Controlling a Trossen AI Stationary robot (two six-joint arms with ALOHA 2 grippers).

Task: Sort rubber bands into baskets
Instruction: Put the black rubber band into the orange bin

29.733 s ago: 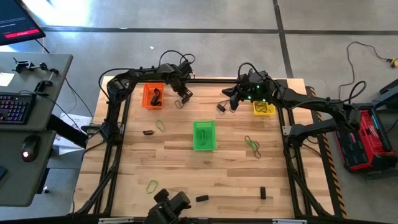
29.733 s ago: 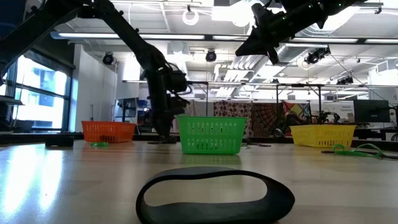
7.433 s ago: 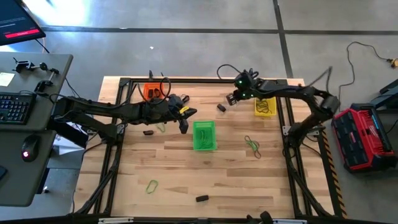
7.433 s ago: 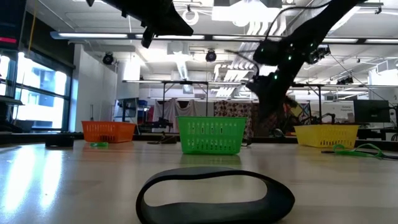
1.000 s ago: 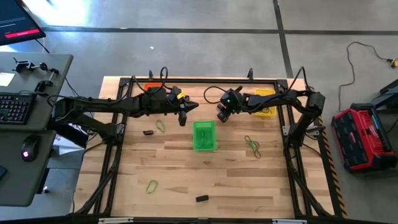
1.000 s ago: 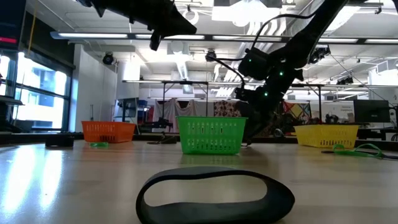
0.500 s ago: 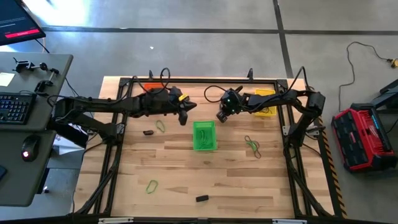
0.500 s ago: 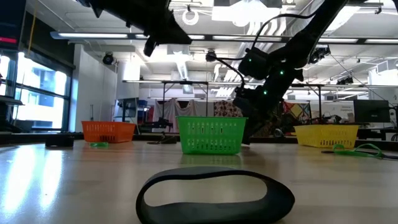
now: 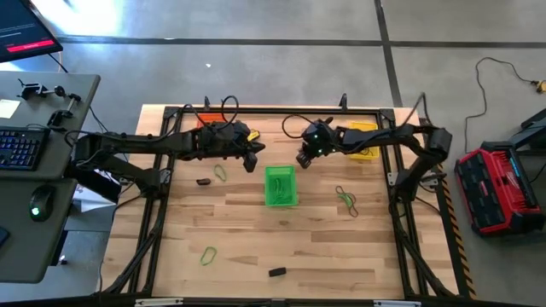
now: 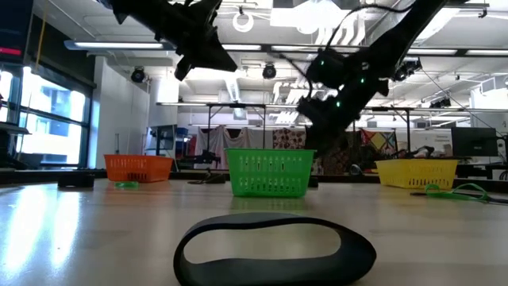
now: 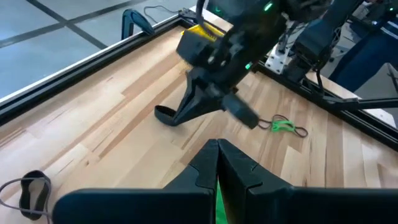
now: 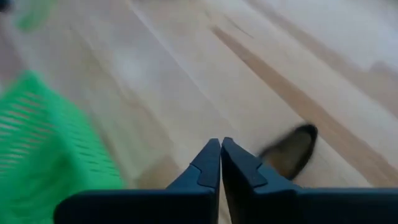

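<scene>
Fingers of your right gripper (image 9: 302, 160) are pressed flat together, low over the table (image 9: 324, 247), between the green basket (image 9: 280, 186) and the yellow basket (image 9: 363, 141). The small black rubber band (image 12: 291, 151) it reaches for lies just beside the fingertips. In the right wrist view nothing shows between the fingers, so I judge the band was missed, though the left wrist view shows it touching the tip, and I cannot be sure.

Your left gripper (image 9: 250, 164) is also closed and empty. It hangs above the table on the other side of the green basket, probably waiting so that the two arms do not meet.

The orange basket (image 10: 138, 167) stands at the far edge, mostly hidden under the left arm from above. Several bands are not yet sorted: a green loop (image 9: 220, 173) and a dark bundle (image 9: 203, 181) near the left gripper, a green tangle (image 9: 345, 198) on the right side, and another green loop (image 9: 209, 254) and a black piece (image 9: 276, 272) near the front edge.

If the band is indeed free, you should open the right gripper and come down again over it.
</scene>
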